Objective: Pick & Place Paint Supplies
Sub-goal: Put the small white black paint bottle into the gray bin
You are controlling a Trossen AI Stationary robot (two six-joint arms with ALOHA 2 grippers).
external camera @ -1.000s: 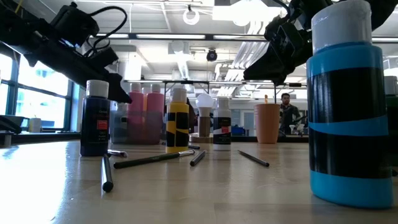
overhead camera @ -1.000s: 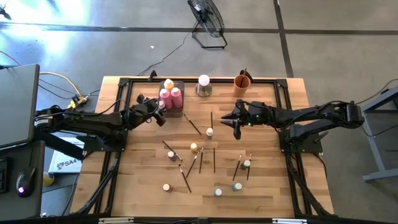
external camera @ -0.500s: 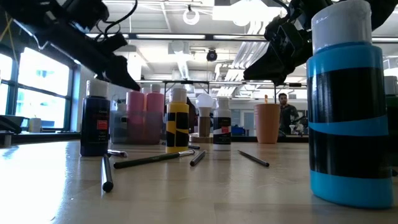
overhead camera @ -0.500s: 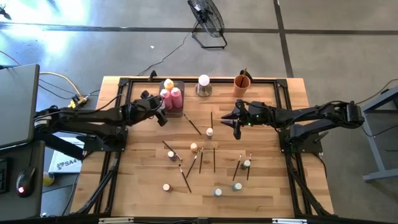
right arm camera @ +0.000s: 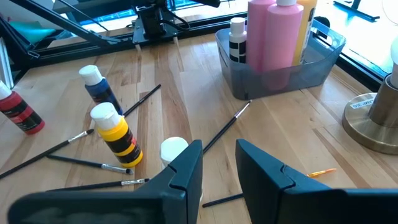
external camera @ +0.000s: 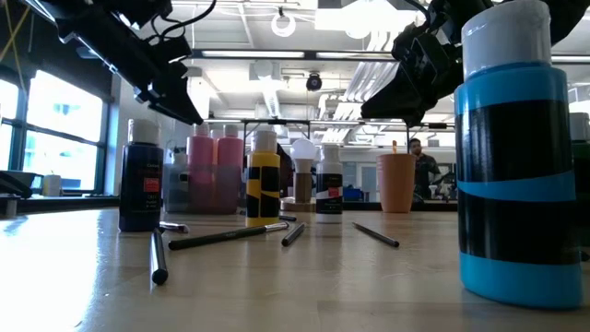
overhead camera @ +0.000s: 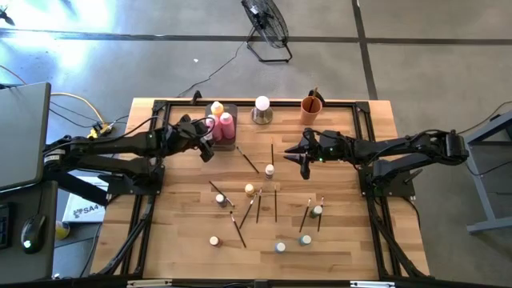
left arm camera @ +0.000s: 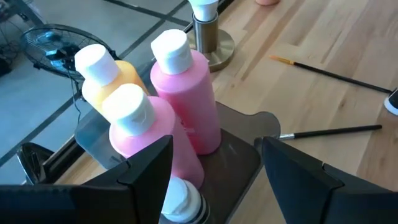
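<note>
Workbench of pale wooden planks [overhead camera: 184, 240], edged by a black frame, stands on a grey concrete floor crossed with seams and cables, a black fan [overhead camera: 268, 28] beyond its far edge. At the far left of the bench a grey tray [overhead camera: 232, 146] holds two large pink bottles [left arm camera: 186, 93] and a yellow one [left arm camera: 99, 74], plus a tiny white-capped bottle [left arm camera: 183, 199]. The left gripper [overhead camera: 206, 148] hovers just above that tray, its fingers [left arm camera: 146, 165] spread wide and holding nothing. The right gripper [overhead camera: 304, 164] hangs over the middle of the bench, to the right of a small white-capped bottle [overhead camera: 270, 170], its fingers [right arm camera: 186, 168] a narrow gap apart and empty. Small paint bottles [overhead camera: 250, 190] and thin dark-handled paintbrushes [overhead camera: 275, 205] lie scattered over the near half of the planks. A white ball on a metal base [overhead camera: 262, 110] and an orange cup [overhead camera: 311, 107] stand along the far edge. From table height, a blue bottle [external camera: 512, 166] looms at the near edge, a yellow-and-black one [external camera: 264, 184] stands farther back, and a person [external camera: 424, 166] is seen in the bright, open-ceilinged room behind.
</note>
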